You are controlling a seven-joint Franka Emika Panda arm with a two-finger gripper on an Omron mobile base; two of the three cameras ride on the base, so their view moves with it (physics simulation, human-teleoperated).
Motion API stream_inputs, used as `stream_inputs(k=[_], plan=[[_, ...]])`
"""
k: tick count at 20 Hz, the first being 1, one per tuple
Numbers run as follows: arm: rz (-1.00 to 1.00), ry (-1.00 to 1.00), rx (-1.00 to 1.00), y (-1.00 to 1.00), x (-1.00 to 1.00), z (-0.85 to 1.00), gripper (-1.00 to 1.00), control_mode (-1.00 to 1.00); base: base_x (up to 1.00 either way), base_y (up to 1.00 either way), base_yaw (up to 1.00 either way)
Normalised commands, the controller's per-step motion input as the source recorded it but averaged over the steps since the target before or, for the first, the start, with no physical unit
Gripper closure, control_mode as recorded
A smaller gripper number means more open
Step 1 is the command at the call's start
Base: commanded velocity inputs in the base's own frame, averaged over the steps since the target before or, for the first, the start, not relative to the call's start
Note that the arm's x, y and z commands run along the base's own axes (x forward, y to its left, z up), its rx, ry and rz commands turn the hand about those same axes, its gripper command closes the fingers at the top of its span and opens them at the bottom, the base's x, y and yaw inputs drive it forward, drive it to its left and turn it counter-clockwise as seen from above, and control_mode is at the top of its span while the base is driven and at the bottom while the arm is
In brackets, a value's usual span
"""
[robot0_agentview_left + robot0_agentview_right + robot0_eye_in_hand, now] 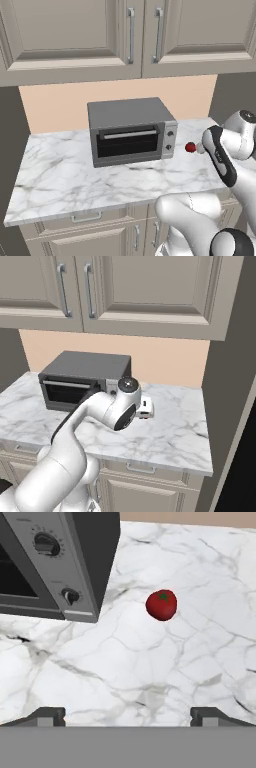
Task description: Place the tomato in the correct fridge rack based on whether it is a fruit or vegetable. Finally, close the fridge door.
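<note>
**Still free on the counter: a tomato to be taken gently**

Plainly, the tomato (161, 605) is seen lying on the marble counter (150, 672), just beside the right-hand end of the toaster oven (131, 131) and apart from it. Nothing else is touching it. In the left base view it is seen as a small red ball (190, 147) close to the front of the robot's hand.

The claw (128, 714) is held above the counter with its two tips spread wide, and nothing is gripped between them. The tomato is seen ahead of the tips and a little to one side of the midline, so it is judged that the claw must be brought forward and centred before it is lowered.

The tomato is judged to be light, round and glossy. A smooth skin of that kind is likely to slip, and a round body is likely to roll if it is nudged by one finger first. Some softness is also to be expected, so a hard squeeze is best avoided. Hold is best taken across the widest part, at mid-height, with both fingers closed evenly from opposite sides. The green stem mark on top is best left untouched.
</note>
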Motion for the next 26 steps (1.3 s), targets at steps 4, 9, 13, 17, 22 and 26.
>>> stream_inputs(k=[4,9,13,17,22,26], plan=[[0.09,0.00,0.05,-0.20,0.43,-0.21,-1.00,-1.00,0.00,0.00,0.00],[0.08,0.00,0.04,-0.10,0.33,-0.03,-1.00,-1.00,0.00,0.00,0.00],[0.05,0.00,0.01,-0.04,0.37,0.00,-1.00,-1.00,0.00,0.00,0.00],[0.05,0.00,0.00,-0.02,0.30,-0.10,-1.00,-1.00,0.00,0.00,0.00],[0.06,0.05,0.00,-0.09,0.28,-0.18,-1.00,-1.00,0.00,0.00,0.00],[0.06,0.02,0.00,-0.08,0.23,-0.19,-1.00,-1.00,0.00,0.00,0.00]])
